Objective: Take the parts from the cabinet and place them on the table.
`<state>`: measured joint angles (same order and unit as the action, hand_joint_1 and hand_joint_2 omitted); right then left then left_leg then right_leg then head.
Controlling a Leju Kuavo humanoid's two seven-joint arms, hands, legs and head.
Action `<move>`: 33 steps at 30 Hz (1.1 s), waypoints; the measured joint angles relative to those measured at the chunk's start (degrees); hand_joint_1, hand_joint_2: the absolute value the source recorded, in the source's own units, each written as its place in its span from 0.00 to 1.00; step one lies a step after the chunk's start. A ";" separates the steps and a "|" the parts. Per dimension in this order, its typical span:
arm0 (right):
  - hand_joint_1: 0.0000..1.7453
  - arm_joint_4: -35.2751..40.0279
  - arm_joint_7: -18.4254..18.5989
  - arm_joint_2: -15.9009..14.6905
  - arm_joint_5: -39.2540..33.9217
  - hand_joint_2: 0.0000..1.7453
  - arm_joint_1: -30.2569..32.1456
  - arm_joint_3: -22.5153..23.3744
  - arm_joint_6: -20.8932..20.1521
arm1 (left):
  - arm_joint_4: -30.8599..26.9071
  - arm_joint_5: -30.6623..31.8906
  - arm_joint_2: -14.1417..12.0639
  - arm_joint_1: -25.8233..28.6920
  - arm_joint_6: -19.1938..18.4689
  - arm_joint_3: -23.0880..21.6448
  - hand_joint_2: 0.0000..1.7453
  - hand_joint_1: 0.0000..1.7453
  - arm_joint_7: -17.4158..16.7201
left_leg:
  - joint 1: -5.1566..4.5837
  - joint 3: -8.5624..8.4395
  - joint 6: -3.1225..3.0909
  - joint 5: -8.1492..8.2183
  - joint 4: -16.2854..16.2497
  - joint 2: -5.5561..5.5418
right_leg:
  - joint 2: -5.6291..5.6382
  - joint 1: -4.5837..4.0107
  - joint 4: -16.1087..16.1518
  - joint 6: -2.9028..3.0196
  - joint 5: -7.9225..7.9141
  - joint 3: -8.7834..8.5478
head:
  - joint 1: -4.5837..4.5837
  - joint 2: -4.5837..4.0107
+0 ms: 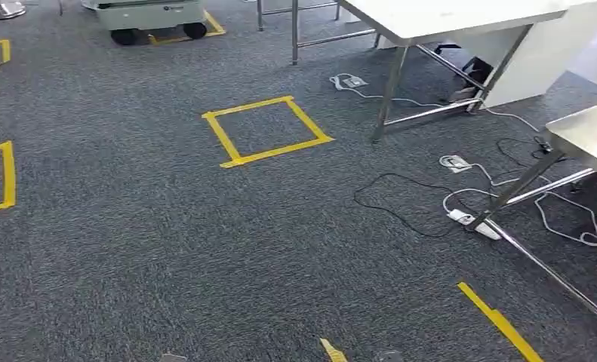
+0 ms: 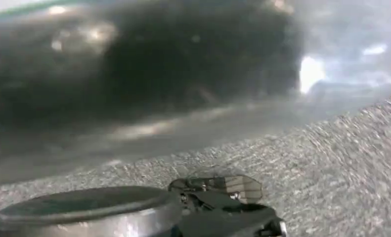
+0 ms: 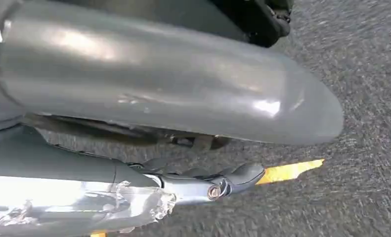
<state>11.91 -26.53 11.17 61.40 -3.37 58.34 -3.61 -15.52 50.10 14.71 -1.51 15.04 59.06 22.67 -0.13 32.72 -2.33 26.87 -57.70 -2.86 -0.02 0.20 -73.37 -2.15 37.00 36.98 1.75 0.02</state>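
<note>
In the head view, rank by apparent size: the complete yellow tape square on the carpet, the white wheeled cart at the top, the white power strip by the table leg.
1. Complete yellow tape square.
2. White wheeled cart, cropped and farther away, close in size; order unsure.
3. White power strip, clearly smallest.

Grey carpet floor (image 1: 129,249) throughout. Yellow tape square (image 1: 267,130) near centre; partial tape squares at left edge (image 1: 5,175) and far upper left (image 1: 2,50). Yellow tape strip (image 1: 499,320) at lower right, short tape end (image 1: 331,351) at bottom edge. White wheeled cart (image 1: 150,16) at top, parked over yellow tape. Black cable (image 1: 393,207) looped on carpet, running to white power strip (image 1: 472,223); white cable (image 1: 574,226) coiled just beside. Second white plug block (image 1: 455,162) nearby, third (image 1: 352,81) farther back. Yellow tape piece (image 3: 288,171) on carpet in right wrist view.
</note>
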 joint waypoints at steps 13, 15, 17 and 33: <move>0.00 0.00 -0.22 0.04 0.11 0.00 0.26 0.02 0.00 | 0.00 0.46 0.28 -0.35 0.04 0.02 0.00 0.00 0.07 | 0.45 8.81 3.33 8.17 -17.06 2.21 | -1.27 0.30 16.83 2.47 -7.21 -7.61 | -0.44 -0.02; 0.00 0.00 -0.22 0.04 0.11 0.00 0.23 0.02 0.00 | 0.00 0.46 0.26 -0.05 0.06 0.04 0.00 0.00 0.07 | 0.73 8.48 3.62 6.67 -17.00 2.35 | -2.88 0.30 16.82 2.37 -7.09 -7.68 | -0.46 -0.02; 0.00 0.00 -0.22 0.07 0.11 0.00 0.13 0.02 0.00 | 0.00 0.46 0.22 -0.04 0.07 0.04 0.00 0.00 0.07 | 0.87 3.36 3.59 1.77 -7.80 3.38 | -4.34 0.36 16.81 2.10 -6.84 -8.06 | -0.46 -0.02; 0.00 0.07 -0.26 0.13 0.09 0.00 0.02 0.04 -0.02 | 0.00 0.87 0.52 -0.18 -0.17 0.09 0.00 0.00 0.26 | 0.05 -0.59 0.33 0.38 0.01 -1.99 | 1.84 0.33 11.72 0.60 -6.98 -4.62 | 0.09 0.00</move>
<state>11.98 -26.80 11.30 61.48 -3.35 58.38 -3.63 -15.52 50.97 15.23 -1.69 14.86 59.14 22.93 -0.08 32.13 -2.00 27.24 -57.69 -4.85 1.82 0.53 -61.65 -1.55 30.02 32.36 1.83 0.02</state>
